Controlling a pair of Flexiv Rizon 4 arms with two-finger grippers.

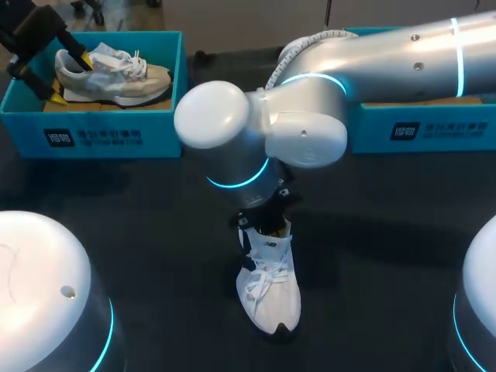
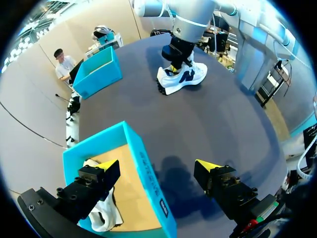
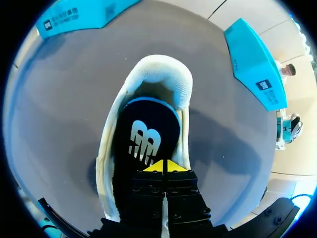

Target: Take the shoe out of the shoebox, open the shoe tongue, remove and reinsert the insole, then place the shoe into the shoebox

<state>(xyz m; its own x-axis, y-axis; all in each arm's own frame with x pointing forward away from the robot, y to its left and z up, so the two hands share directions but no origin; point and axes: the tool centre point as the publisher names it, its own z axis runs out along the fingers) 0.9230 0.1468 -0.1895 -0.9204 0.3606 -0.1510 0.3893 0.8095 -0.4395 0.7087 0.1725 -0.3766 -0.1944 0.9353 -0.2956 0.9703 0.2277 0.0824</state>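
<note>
A white shoe [image 1: 270,298] with white laces and a dark mark on its side stands upright on its sole near the middle of the dark counter, toe towards the near edge, where a bit of black outsole shows. Down through its padded collar the insole [image 3: 146,139] lies flat inside, black with a white emblem. At the far left an open teal shoebox [image 1: 116,138] holds a beige shoe [image 1: 124,74] standing on its sole. A second teal shoebox [image 1: 434,128] sits at the far right, mostly hidden.
</note>
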